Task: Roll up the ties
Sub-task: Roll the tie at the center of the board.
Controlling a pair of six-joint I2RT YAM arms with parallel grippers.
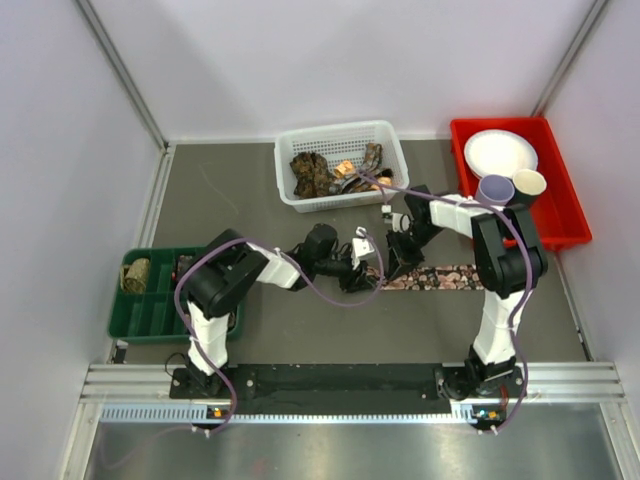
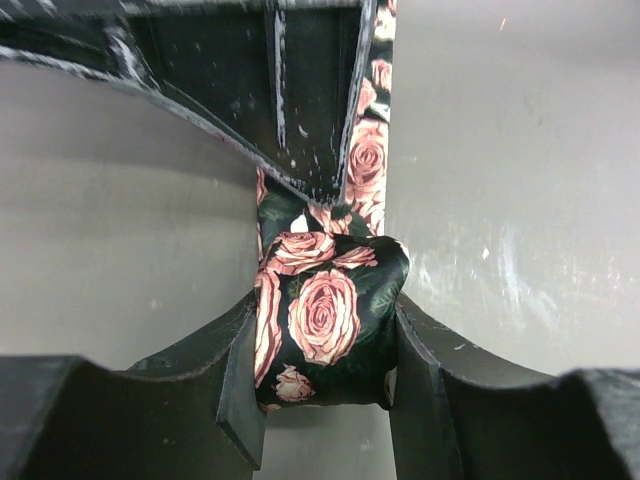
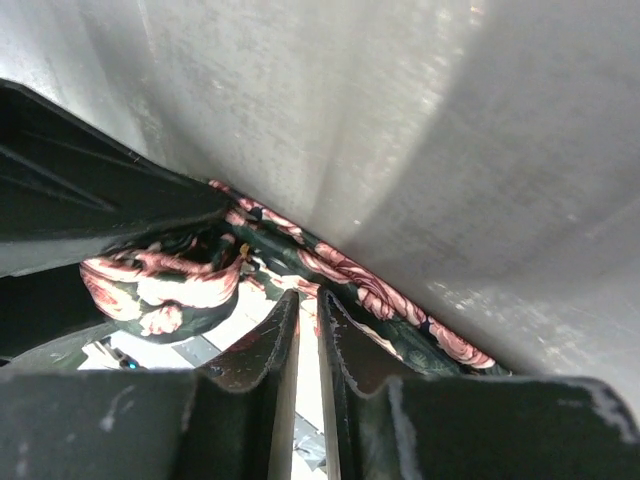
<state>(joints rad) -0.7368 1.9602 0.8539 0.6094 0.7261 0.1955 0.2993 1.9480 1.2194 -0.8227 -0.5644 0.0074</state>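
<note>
A dark tie with pink roses [image 1: 440, 277] lies flat on the grey table, running right from the grippers. Its left end is rolled into a small coil [image 2: 325, 320]. My left gripper [image 1: 365, 268] is shut on that coil, one finger on each side [image 2: 325, 345]. The flat length runs away from the coil [image 2: 372, 150]. My right gripper [image 1: 395, 258] sits just right of the coil, its jaws almost together, with the tips [image 3: 308, 300] pinching the tie's fabric [image 3: 380, 300]. The coil [image 3: 160, 285] shows at the left of the right wrist view.
A white mesh basket [image 1: 385, 135] at the back holds several loose ties [image 1: 320, 172]. A green tray [image 1: 165, 310] at the left holds a rolled tie [image 1: 135, 274]. A red bin [image 1: 560, 215] at the right holds a white plate [image 1: 500, 152] and cups [image 1: 495, 189].
</note>
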